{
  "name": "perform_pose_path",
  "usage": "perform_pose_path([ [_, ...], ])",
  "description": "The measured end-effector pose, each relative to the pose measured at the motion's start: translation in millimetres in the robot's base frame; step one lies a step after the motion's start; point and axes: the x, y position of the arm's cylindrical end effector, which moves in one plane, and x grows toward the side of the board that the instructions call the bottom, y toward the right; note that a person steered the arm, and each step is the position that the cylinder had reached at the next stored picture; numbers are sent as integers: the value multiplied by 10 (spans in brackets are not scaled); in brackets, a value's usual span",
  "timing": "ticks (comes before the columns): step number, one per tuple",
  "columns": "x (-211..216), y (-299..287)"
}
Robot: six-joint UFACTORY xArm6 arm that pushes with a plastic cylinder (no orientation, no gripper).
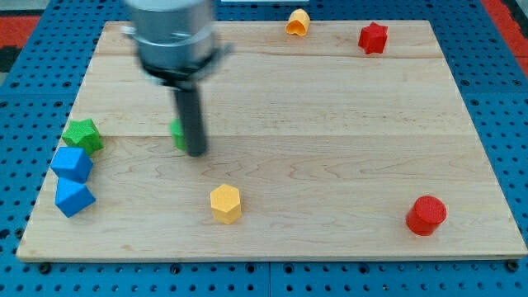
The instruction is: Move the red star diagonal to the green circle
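Hiding most of the green circle (176, 134), my tip (196, 153) stands far from the red star (373, 38); the end effector shows.

1. No text, label, brand, number or sign readable anywhere in the camera view.
2. Wooden board (330, 107): only plain wood grain, no marking.
3. Coloured blocks, for example the red star (373, 38): plain faces, no print.

Wood board (330, 107) on blue pegboard (25, 107), bright light.
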Motion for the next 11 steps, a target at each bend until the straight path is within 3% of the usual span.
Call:
perform_pose_path([
  [1, -273, -574],
  [2, -337, 263],
  [4, -1334, 3132],
  [5, -1959, 3933],
  [7, -2140, 2789],
  [8, -2296, 2923],
  [9, -2506, 2668],
  [11, -1245, 492],
])
